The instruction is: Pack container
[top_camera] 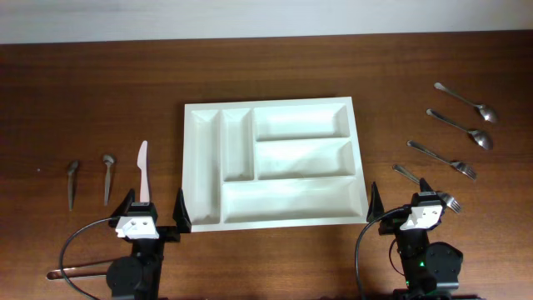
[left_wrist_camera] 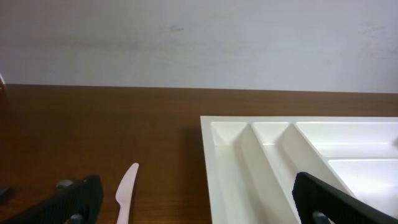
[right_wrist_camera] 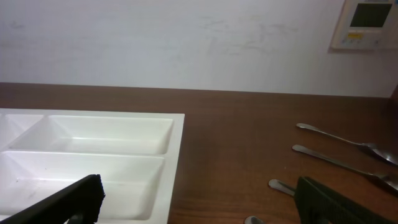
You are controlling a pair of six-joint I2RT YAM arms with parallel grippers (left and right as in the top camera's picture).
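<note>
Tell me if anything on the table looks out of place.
One utensil lies crosswise at the front left, away from the rest and seemingly stray. The tray is empty and looks intact, and nothing is spilled.

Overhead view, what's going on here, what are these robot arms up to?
Nothing is being handled yet. The left gripper and right gripper sit open and empty at the near edge, on either side of the white cutlery tray, whose five compartments are all empty. Two small spoons and a white knife lie to its left. Two larger spoons and two forks lie to its right. Packing hasn't started.
</note>
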